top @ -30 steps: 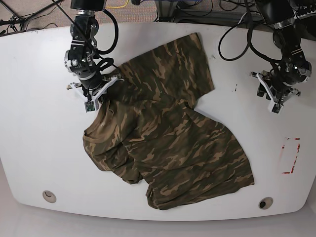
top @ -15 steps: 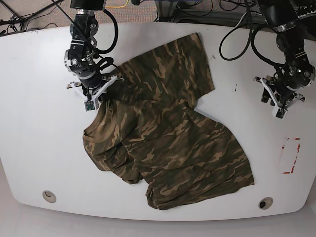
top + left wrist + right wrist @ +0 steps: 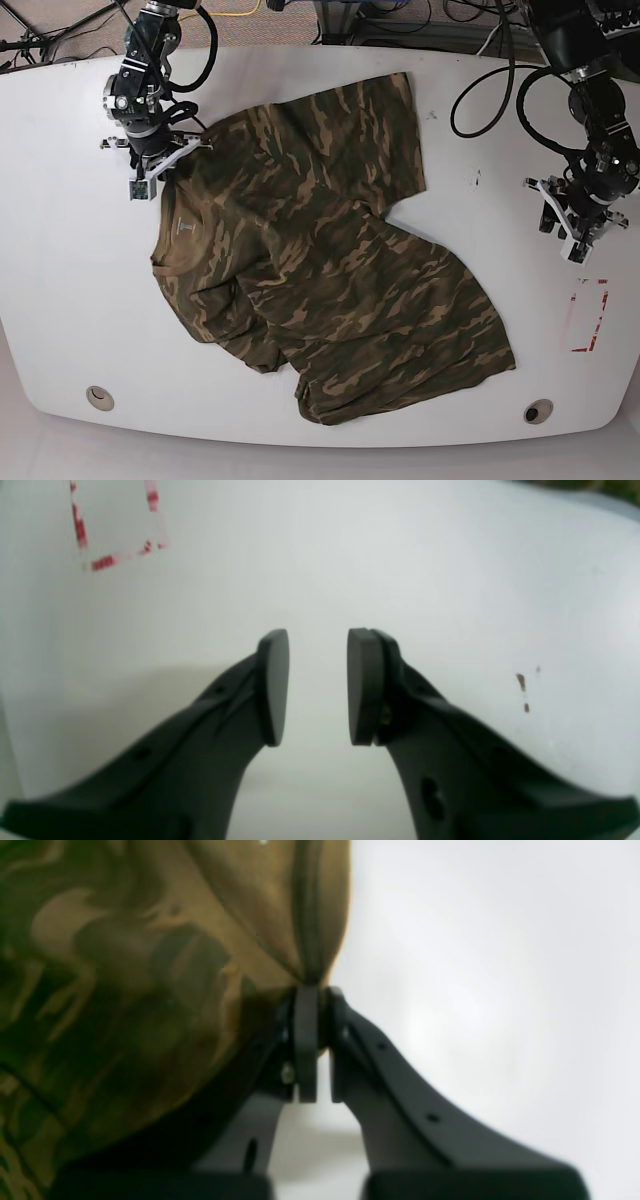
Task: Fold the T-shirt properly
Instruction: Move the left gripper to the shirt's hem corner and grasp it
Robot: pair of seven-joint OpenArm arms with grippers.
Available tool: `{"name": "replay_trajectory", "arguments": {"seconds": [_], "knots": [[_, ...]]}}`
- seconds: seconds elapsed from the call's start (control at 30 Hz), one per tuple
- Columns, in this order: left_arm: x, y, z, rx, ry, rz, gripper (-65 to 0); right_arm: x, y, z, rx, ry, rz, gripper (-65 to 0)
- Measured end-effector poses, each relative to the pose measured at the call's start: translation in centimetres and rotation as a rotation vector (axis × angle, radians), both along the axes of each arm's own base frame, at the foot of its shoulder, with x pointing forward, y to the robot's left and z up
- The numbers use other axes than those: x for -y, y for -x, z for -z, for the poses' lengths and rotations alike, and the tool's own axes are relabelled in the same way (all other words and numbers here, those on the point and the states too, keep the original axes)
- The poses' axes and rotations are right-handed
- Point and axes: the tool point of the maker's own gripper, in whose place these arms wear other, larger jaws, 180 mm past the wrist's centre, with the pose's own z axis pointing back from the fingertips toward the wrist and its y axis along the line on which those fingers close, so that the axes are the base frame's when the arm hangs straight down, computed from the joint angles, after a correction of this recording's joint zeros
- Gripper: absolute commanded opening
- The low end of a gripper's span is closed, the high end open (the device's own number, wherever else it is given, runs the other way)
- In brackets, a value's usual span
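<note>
Camouflage cloth is what you have on the white table (image 3: 60, 250): the T-shirt (image 3: 330, 270) lies crumpled and spread across the middle, running from the far left toward the near right, with its tan collar lining and small label (image 3: 181, 226) facing up on the left side. Your right gripper (image 3: 314, 1005) is clenched on a gathered fold of the T-shirt at its far-left edge (the cloth bunches right at the fingertips). Your left gripper (image 3: 318, 685) is released, jaws apart with nothing between them, over bare table at the right, well apart from the T-shirt and near a red dashed marking (image 3: 590, 315).
</note>
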Motion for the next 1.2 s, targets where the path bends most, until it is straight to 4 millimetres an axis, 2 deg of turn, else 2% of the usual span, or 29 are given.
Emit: {"name": "replay_trajectory", "arguments": {"seconds": [0.1,0.2,0.33,0.47,0.67,0.8,1.2], "knots": [[0.1,-0.5,-0.4,0.014,0.003,0.0,-37.9,-0.6,0.3,-0.5,0.013,-0.003,-0.021,-65.0],[0.0,-1.1,-0.7,0.023,0.012,-0.006,-27.1,-0.6,0.4,-1.1,0.032,0.003,-0.02,-65.0],[-0.3,-3.2,-0.4,0.035,0.082,-0.093,-19.7,0.1,1.0,-0.9,0.023,0.002,0.044,-65.0],[-0.3,-5.0,0.0,0.036,0.162,-0.159,-19.7,0.6,1.9,-0.9,0.021,-0.004,0.093,-65.0],[-1.3,-7.3,0.9,0.047,0.235,-0.234,-19.2,1.6,3.4,-0.3,-0.007,0.0,0.125,-65.0],[-0.9,-9.1,1.1,0.077,0.306,-0.244,-19.2,2.5,3.9,-0.3,-0.014,0.012,0.152,-65.0],[0.7,-12.5,4.4,0.08,0.509,-0.299,-19.0,3.6,5.2,0.1,-0.036,0.025,0.18,-65.0]]}}
